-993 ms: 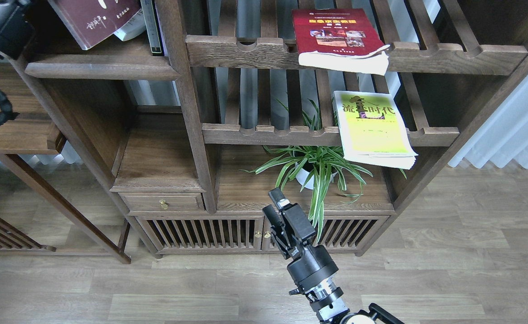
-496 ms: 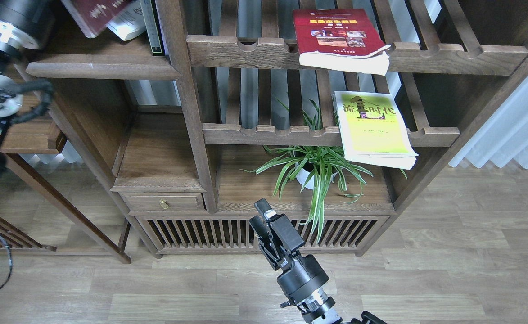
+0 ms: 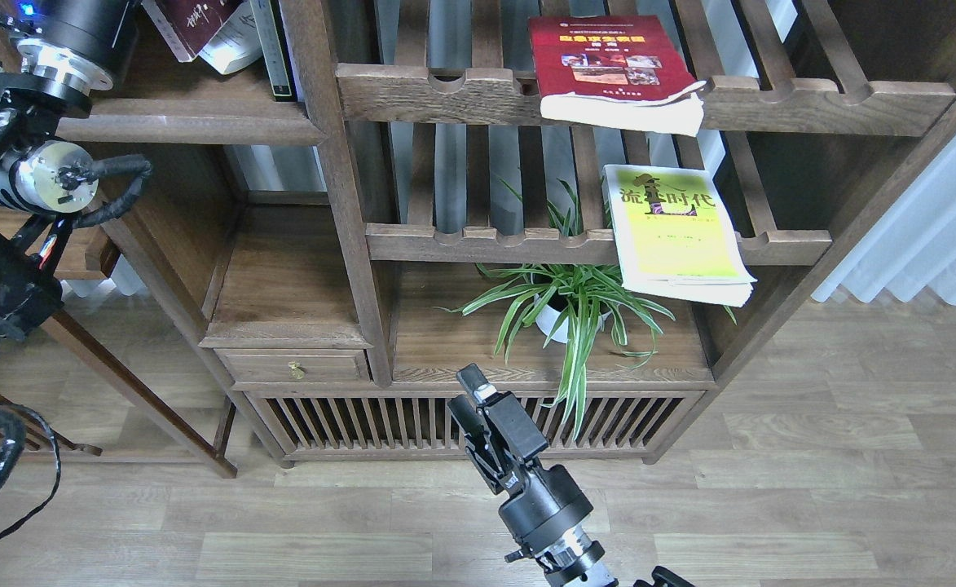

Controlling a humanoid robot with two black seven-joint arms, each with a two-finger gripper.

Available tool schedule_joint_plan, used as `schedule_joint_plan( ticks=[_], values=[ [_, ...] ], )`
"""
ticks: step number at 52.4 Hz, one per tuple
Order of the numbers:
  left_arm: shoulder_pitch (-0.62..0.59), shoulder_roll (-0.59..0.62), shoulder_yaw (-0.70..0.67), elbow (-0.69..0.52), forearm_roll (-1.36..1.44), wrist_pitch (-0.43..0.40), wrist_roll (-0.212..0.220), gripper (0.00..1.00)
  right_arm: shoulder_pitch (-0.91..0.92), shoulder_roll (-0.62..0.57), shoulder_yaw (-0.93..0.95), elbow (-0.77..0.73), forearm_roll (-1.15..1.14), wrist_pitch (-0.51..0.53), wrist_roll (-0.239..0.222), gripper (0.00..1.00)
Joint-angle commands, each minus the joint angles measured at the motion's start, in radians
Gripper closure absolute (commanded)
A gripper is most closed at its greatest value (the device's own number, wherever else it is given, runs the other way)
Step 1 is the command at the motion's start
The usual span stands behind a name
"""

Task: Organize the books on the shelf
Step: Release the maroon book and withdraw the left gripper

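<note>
Maroon book point(image 3: 192, 24) is held up at the plank shelf point(image 3: 192, 122); red book point(image 3: 608, 69) and yellow-green book point(image 3: 677, 232) wait on slatted racks. Right claw point(image 3: 471, 399) empty, open or shut cannot be told; left claw out of view.

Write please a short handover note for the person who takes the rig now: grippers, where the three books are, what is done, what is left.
Left gripper: out of view past the top-left corner; only the arm shows beside the solid shelf.
Right gripper: low in front of the cabinet, holding nothing; open or shut cannot be told.
Maroon book: at the solid shelf, held by the left gripper.
Red book: flat on the upper slatted rack, overhanging its rail.
Yellow-green book: flat on the lower slatted rack, overhanging.
Done: maroon book not yet, still being placed.
Left: likely move the red and yellow-green books to the solid shelf.
</note>
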Motion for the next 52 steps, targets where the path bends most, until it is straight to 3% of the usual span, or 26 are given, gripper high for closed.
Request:
schedule_joint_plan(
  ticks=[1,24,37,52],
  values=[
    [-0.006,-0.004,0.031,0.047,-0.001,-0.005,-0.059,0.87,0.0,0.0,-0.001,0.0,0.0,0.0,0.0,0.14],
    [-0.023,-0.081,0.041,0.157,-0.001,-0.01,-0.07,0.7,0.0,0.0,-0.001,0.0,0.0,0.0,0.0,0.14],
    [-0.046,-0.107,0.041,0.188,-0.001,0.001,-0.07,0.52,0.0,0.0,-0.003,0.0,0.001,0.0,0.0,0.14],
    [-0.13,-0.107,0.036,0.183,-0.014,0.001,-0.07,0.47,0.0,0.0,-0.014,0.0,0.001,0.0,0.0,0.14]
  ],
)
